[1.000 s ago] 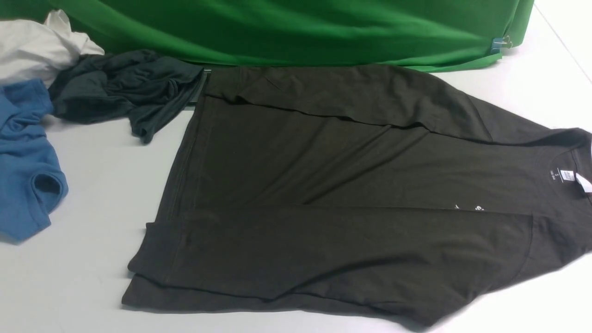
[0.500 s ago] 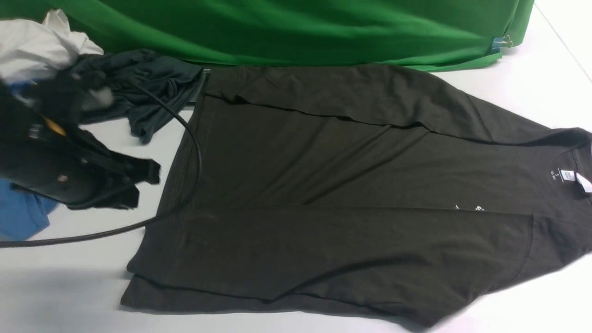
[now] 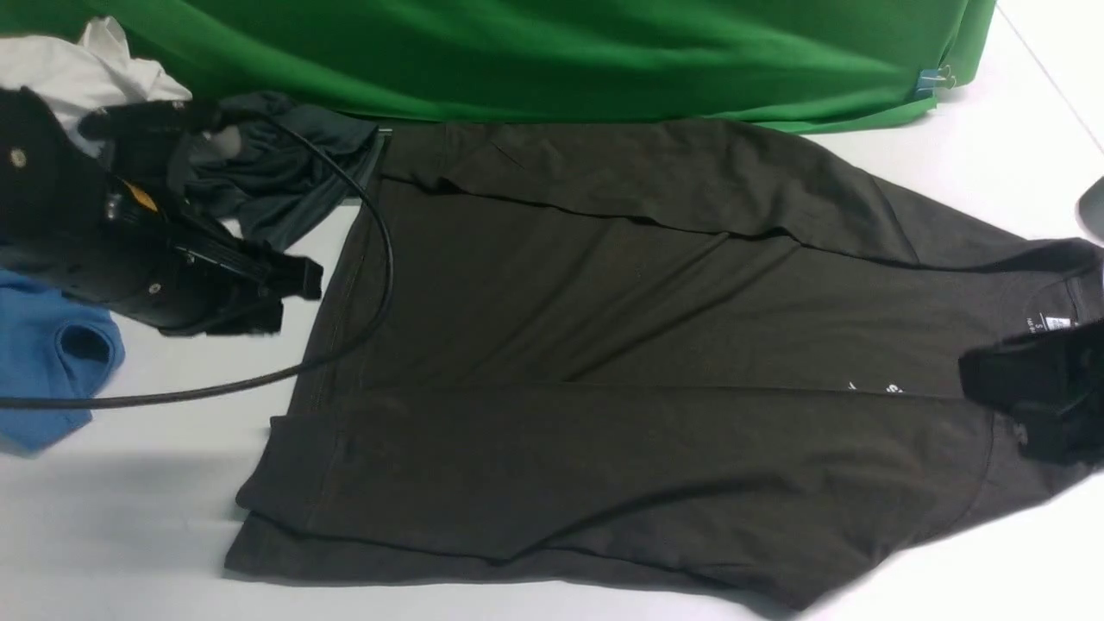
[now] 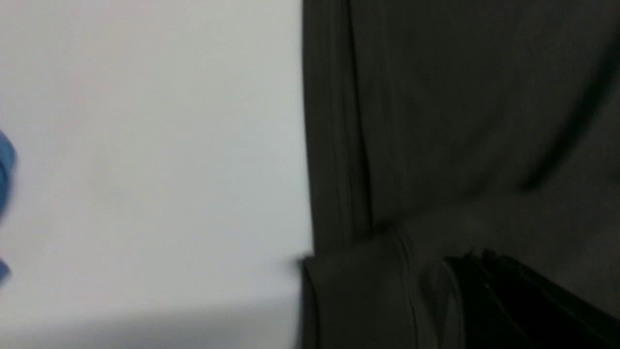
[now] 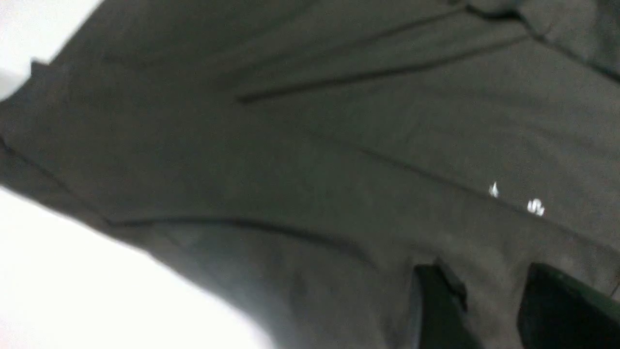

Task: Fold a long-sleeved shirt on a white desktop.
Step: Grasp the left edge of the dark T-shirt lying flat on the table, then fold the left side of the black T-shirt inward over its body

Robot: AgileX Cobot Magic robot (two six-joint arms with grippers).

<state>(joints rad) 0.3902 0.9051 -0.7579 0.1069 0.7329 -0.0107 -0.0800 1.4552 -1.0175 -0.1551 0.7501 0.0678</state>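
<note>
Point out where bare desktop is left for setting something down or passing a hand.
Free: the white desktop front-left, between the blue shirt and the hem of the long-sleeved shirt; also the far-right corner beside the green backdrop. Crowded: far left, where white cloth, charcoal garment and left gripper bunch.

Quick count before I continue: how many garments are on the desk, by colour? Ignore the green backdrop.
Dark olive-brown long-sleeved shirt: 1
Charcoal-grey garment: 1
Blue shirt: 1
White garment: 1
Total: 4
</note>
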